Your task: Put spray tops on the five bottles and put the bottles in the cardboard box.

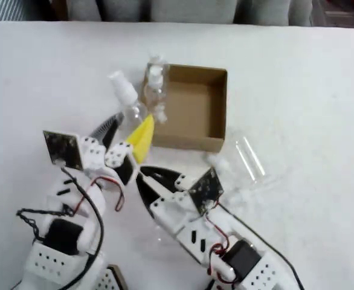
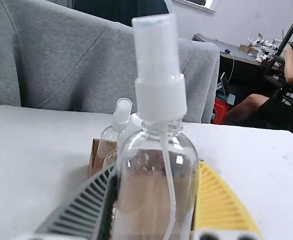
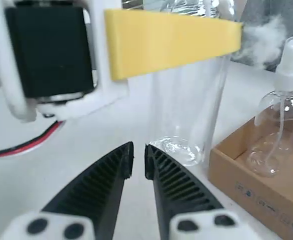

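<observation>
The brown cardboard box (image 1: 189,142) is open at the top. A clear capped bottle (image 1: 130,104) with a white spray top (image 1: 120,82) is upright just outside the box's left wall. At least two more sprayer-topped bottles (image 1: 156,84) stand inside against that wall. An uncapped bottle (image 1: 249,158) lies on its side near the box's right front corner.
</observation>
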Available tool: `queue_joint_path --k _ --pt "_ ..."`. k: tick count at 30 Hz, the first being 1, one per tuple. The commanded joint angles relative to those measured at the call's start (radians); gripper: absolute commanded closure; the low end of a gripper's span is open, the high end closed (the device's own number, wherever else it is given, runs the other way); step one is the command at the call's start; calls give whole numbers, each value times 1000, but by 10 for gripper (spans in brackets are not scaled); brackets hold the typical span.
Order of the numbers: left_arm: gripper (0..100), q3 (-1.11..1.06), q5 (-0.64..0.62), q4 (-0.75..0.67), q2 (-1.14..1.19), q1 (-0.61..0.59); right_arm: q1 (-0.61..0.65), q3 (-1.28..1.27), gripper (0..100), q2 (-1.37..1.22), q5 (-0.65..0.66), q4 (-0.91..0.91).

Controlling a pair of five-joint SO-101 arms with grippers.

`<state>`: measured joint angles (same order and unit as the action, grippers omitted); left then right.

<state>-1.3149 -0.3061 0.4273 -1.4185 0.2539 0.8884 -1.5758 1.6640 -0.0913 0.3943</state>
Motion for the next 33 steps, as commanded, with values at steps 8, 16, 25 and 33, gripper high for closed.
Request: queue_joint_path --k 8,16,25,33 --pt "978 74 -6 115 -147 -2 -85 -87 982 -13 -17 -220" --pt "978 77 -6 264 -254 74 -97 -86 982 -137 -17 -325" --pt "978 11 -5 210 -302 97 -85 -71 982 -113 -23 -260" --pt "978 -26 -5 164 -302 97 12 -75 982 41 -21 -64"
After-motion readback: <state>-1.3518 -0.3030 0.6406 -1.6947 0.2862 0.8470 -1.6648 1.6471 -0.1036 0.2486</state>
